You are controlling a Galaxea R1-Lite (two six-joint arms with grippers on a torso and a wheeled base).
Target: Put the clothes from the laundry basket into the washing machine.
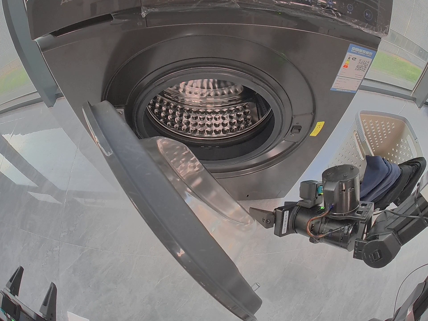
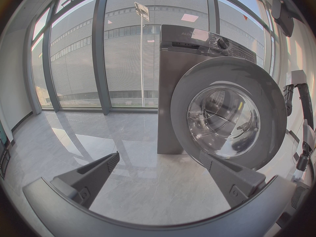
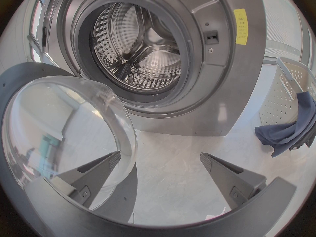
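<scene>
Right gripper (image 3: 159, 156) hangs with its fingers spread wide and nothing between them, low over the pale floor (image 3: 177, 181), just beside the glass bulge of the open door (image 3: 65, 129). Left gripper (image 2: 158, 156), likewise spread and empty, sits well to the left, facing the door's outer side. Clothes (image 3: 286, 132), a dark blue piece with a black one beside it, drape over the rim of the white laundry basket (image 3: 283, 96). They lie well apart from both grippers, to the right of the washing machine (image 1: 89, 63). One yellow sticker (image 3: 241, 26) sits by the door latch. On the front's upper right is a blue-and-white label (image 1: 354, 67), its print too small to read.
</scene>
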